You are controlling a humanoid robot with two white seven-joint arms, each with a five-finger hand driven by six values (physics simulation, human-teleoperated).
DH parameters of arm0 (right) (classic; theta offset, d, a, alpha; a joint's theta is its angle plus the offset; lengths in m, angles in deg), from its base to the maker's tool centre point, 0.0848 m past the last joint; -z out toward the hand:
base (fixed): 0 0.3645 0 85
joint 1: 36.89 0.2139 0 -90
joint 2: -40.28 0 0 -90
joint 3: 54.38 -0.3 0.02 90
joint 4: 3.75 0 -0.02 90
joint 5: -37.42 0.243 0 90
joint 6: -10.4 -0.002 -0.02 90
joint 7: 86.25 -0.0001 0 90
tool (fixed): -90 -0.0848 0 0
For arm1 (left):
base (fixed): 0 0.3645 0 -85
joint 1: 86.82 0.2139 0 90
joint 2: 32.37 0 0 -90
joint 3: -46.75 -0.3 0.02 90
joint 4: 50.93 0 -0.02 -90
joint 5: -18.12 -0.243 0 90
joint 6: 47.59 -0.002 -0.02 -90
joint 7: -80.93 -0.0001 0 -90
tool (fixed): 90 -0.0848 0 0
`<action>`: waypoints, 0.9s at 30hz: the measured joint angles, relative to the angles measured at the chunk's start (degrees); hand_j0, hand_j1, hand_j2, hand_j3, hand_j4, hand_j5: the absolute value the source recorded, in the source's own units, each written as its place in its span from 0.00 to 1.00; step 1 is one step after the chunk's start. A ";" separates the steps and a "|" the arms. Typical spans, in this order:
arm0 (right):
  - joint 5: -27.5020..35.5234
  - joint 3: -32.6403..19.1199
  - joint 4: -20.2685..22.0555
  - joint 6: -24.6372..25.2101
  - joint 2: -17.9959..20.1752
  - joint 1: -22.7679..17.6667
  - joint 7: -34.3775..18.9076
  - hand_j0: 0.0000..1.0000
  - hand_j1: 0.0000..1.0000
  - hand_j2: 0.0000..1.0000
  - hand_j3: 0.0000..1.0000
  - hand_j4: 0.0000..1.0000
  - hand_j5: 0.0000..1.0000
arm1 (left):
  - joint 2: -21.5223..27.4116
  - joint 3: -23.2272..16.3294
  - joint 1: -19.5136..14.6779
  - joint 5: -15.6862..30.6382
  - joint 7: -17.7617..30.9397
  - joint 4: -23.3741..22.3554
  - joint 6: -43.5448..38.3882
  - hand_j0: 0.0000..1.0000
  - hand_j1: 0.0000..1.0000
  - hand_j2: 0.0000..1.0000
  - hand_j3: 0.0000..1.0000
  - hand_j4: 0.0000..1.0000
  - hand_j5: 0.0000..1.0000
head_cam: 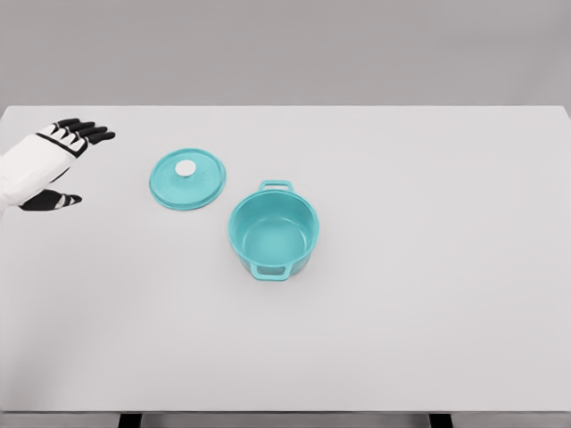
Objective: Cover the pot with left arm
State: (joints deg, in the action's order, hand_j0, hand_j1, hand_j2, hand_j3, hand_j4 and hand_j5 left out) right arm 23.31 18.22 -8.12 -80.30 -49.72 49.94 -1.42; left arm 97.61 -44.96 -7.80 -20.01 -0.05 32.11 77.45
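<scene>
Head view: round teal lid (187, 179) with a white centre knob lies flat on the white table (428, 339), just up-left of the open, empty teal two-handled pot (274, 235), apart from it. Left hand (45, 165) hovers at the left edge, well left of the lid, black fingers (89, 132) spread, holding nothing. Judged step: approach not yet begun; next, reach right and pinch the knob.

Left arm enters from the picture's left edge, white forearm angled up and rightward. Left hand (53, 162) open, holding nothing. Four black fingers (89, 132) extend straight ahead of the white palm, close together, pointing right and slightly up. Thumb (52, 201) sits below the palm, splayed apart from the fingers, also pointing right. Right arm out of view.
</scene>
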 measured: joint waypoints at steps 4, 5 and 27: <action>-0.03 0.00 0.00 0.00 0.00 0.00 0.00 1.00 1.00 1.00 1.00 1.00 1.00 | 0.03 -0.03 -0.26 0.17 0.06 -0.65 0.01 1.00 1.00 1.00 1.00 1.00 1.00; -0.03 0.00 0.00 0.00 0.00 0.00 0.00 1.00 1.00 1.00 1.00 1.00 1.00 | -0.01 -0.21 -3.31 -0.06 0.75 -1.16 0.07 1.00 1.00 1.00 1.00 1.00 1.00; -0.02 0.00 0.00 0.00 0.00 0.00 0.00 1.00 1.00 1.00 1.00 1.00 1.00 | -13.67 -31.91 -41.31 1.21 25.98 -38.24 0.12 0.78 0.78 0.78 0.78 0.78 0.78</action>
State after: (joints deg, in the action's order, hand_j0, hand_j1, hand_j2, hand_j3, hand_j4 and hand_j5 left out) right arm 23.29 18.22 -8.12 -80.30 -49.72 49.94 -1.42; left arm 83.94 -76.87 -49.11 -18.80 25.93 -6.13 77.57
